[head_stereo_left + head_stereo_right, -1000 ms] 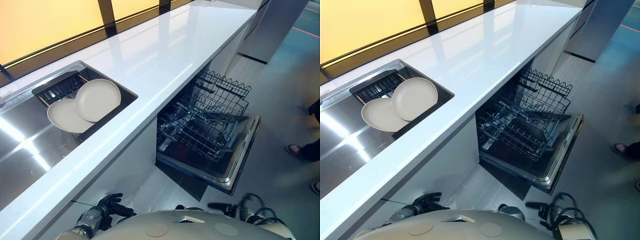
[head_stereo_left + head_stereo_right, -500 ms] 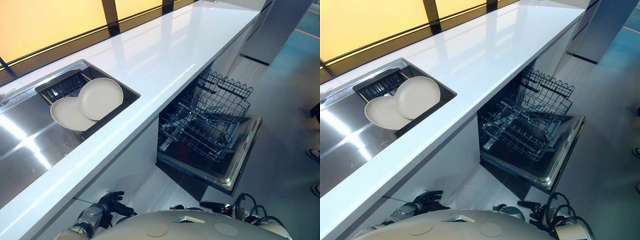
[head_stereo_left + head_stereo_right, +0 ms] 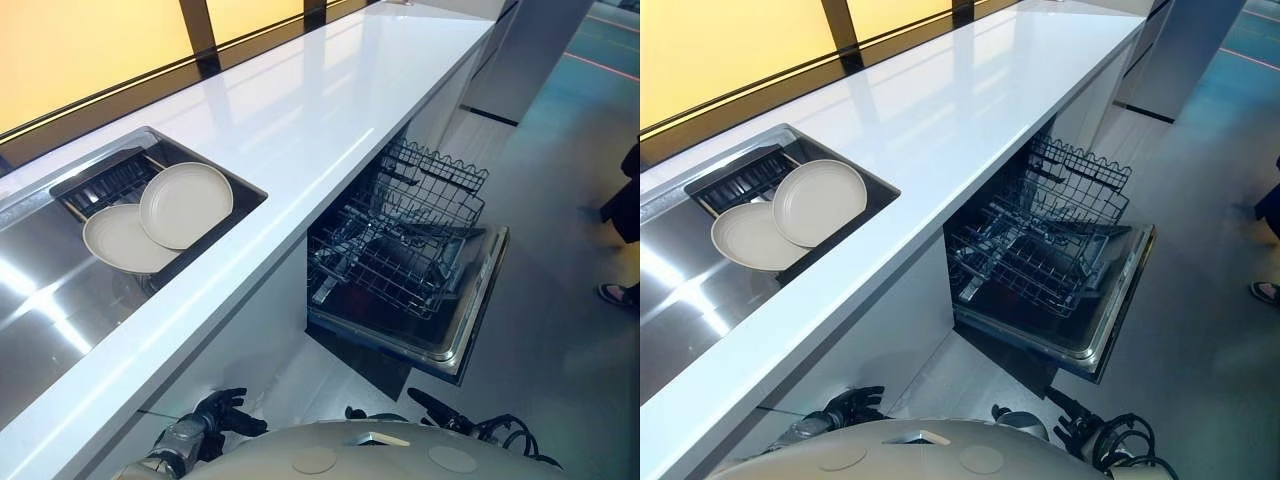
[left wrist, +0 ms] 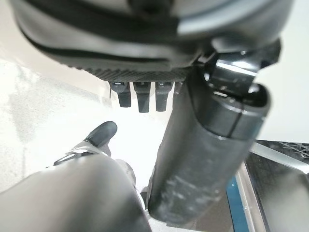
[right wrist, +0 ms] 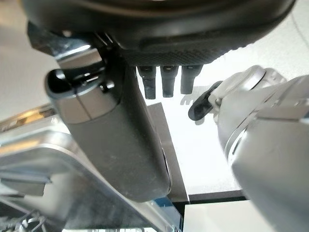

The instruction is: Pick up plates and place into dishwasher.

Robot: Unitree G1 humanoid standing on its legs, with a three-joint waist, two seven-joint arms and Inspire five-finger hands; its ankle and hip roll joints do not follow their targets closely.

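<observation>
While one pale plate [image 3: 186,203] overlaps a second plate [image 3: 112,240], two in all, in the steel sink [image 3: 40,300], one dishwasher [image 3: 440,345] stands open under the white worktop [image 3: 320,110], its two wire racks [image 3: 385,265] drawn out above the lowered door [image 3: 478,310]. Left robot hand [image 3: 215,412] and right robot hand [image 5: 159,29] hang below worktop level, fingers relaxed, holding nothing.

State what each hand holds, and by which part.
Nothing. The left hand and right hand hang empty; both plates lie in the sink.
</observation>
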